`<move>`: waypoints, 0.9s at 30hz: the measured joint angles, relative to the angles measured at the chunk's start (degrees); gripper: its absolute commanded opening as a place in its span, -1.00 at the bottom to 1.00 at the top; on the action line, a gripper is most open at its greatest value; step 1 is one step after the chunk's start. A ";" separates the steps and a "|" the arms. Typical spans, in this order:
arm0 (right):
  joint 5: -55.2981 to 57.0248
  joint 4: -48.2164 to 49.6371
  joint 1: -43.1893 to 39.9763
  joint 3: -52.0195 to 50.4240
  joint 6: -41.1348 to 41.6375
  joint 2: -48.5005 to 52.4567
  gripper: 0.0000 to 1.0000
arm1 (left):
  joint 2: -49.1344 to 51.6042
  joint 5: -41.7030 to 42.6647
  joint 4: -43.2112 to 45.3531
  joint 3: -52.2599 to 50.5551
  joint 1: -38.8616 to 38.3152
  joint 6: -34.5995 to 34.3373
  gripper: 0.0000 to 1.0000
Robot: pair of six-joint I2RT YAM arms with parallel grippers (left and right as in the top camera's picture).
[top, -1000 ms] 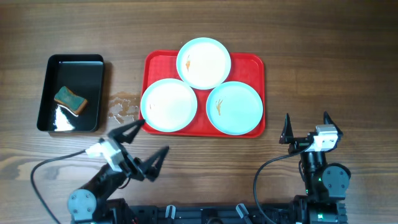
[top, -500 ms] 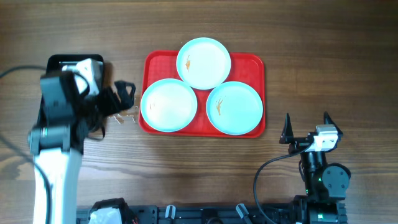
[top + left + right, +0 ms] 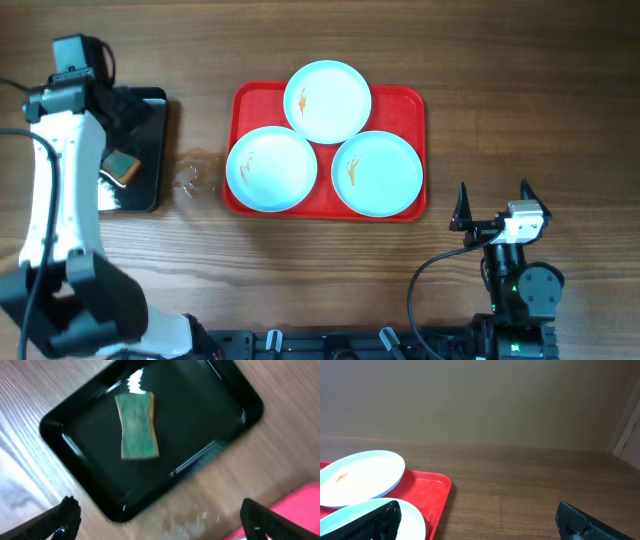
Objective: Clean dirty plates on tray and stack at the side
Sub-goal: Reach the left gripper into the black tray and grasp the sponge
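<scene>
From above you see the red tray (image 3: 416, 100), a glossy plastic rectangle with rounded corners and a raised rim, mid-table, with all three dirty plates on it in a triangle: the far plate (image 3: 327, 102), the near-left plate (image 3: 271, 169) and the near-right plate (image 3: 377, 174). Each is round and pale blue with a whitish centre and a small orange smear, and they sit just beside one another. The near-left plate overhangs the tray's left rim. This view also shows the wet patch (image 3: 190, 178) on the wood-grain table (image 3: 320, 280) between the red tray and the black tray (image 3: 152, 150). Your left arm covers much of the black tray here, so the left wrist view fills it in. It is a shiny black rectangle (image 3: 250, 402) with rounded corners holding a waisted sponge (image 3: 137, 426), green on top with a tan edge, lying flat. The left gripper (image 3: 160, 519) hovers above it, fingers spread wide, grasping nothing. A corner of the red tray (image 3: 300, 510) shows at lower right. The right gripper (image 3: 493, 205) stands just off the red tray's near right corner, released and empty. Its own camera, unlike the overhead, looks low across the table. It catches the far plate (image 3: 360, 477) edge-on as a shallow dish, the near-right plate (image 3: 412, 517) and a plain beige wall (image 3: 480, 400).
</scene>
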 measured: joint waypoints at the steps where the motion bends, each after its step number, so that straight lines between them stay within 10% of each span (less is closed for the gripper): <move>1: 0.02 0.00 0.00 0.00 0.00 0.00 0.99 | 0.98 0.22 0.52 0.00 0.79 -0.44 1.00; 18: 0.02 0.00 0.00 0.00 -0.02 0.00 1.00 | 20.02 13.05 11.41 0.04 13.90 3.78 0.97; 25: 0.00 0.00 0.00 0.00 -0.02 0.00 1.00 | 23.28 16.72 12.61 0.04 13.84 5.95 0.47; 27: 0.00 0.00 0.00 0.00 0.00 0.00 1.00 | 24.37 16.50 12.61 0.04 13.84 6.08 0.00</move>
